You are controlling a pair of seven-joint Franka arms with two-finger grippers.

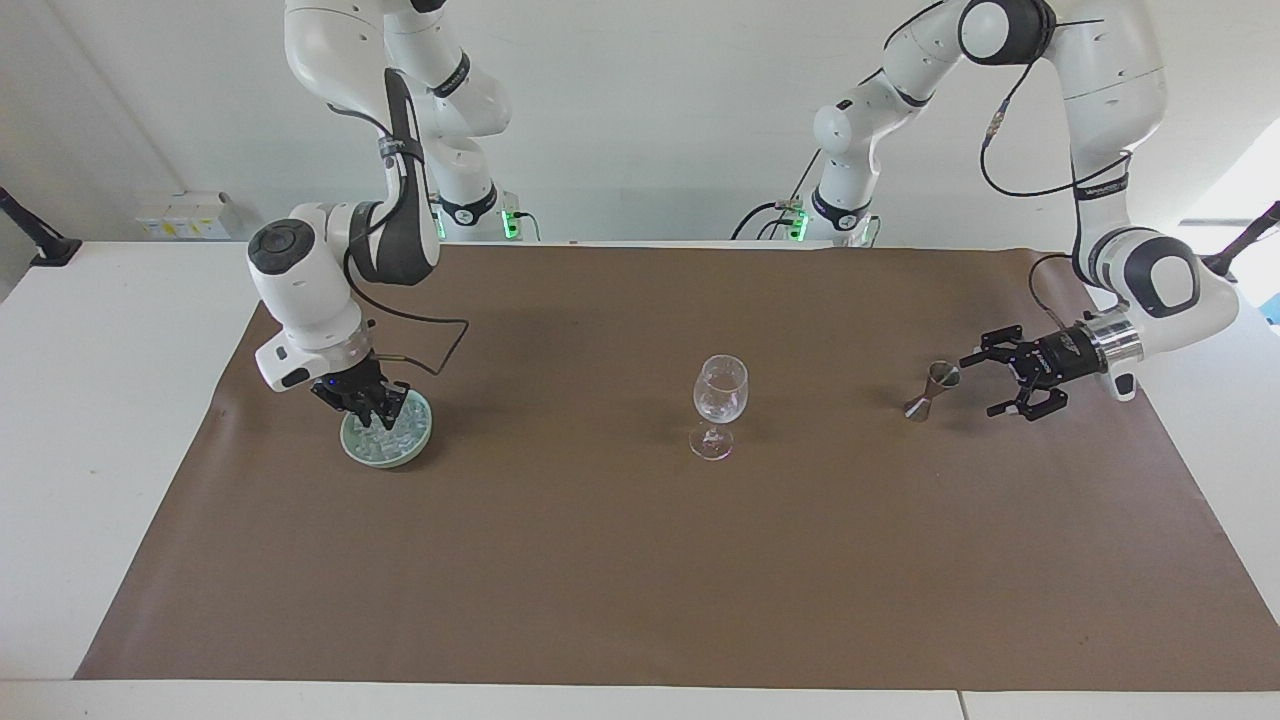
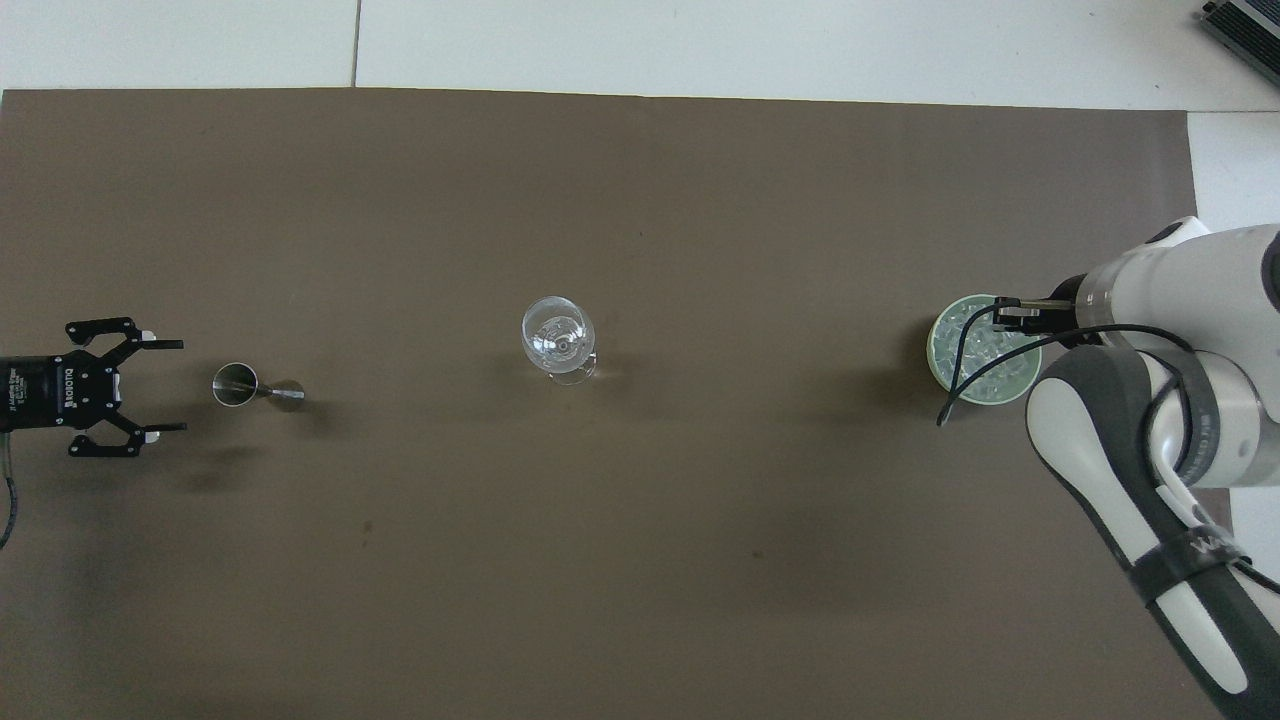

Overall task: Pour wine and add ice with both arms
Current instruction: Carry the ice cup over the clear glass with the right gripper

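Clear ice [image 1: 392,433] under right claw [image 1: 367,412]

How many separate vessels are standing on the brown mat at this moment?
3: the wine glass at mid-mat, the metal jigger toward the left arm's end, and the green dish of ice toward the right arm's end. Nothing seems hidden.

Ice [image 1: 392,434] – small clear cubes piled in pale green dish [image 2: 940,372] toward right arm's end of surface. Wine glass [image 1: 719,398] – clear, upright, mid-surface, well apart from dish. Metal jigger [image 1: 930,389] standing free toward left arm's end, level with glass.
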